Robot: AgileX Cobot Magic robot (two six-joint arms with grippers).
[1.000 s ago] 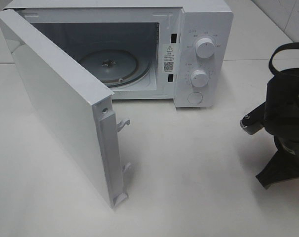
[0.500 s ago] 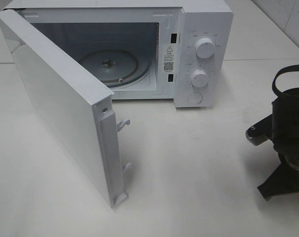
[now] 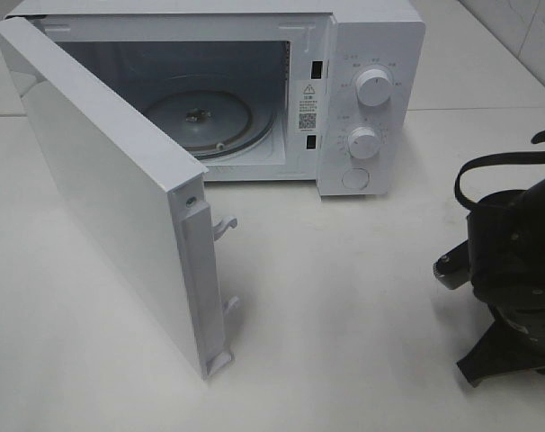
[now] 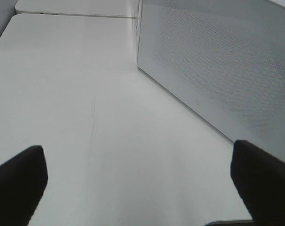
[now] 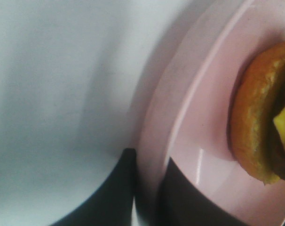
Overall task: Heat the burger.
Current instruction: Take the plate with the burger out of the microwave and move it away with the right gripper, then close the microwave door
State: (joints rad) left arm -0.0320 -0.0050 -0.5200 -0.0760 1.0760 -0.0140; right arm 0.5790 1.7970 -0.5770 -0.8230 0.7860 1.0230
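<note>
Right hand pinches the rim of the round pink plate carrying the tall glossy-bunned burger; risk judged: so thin an edge grip could let the plate tip and slide the burger off. The white microwave lies toward ten o'clock; its open door narrows the approach. Left hand spread above the white desk, holding nothing.
</note>
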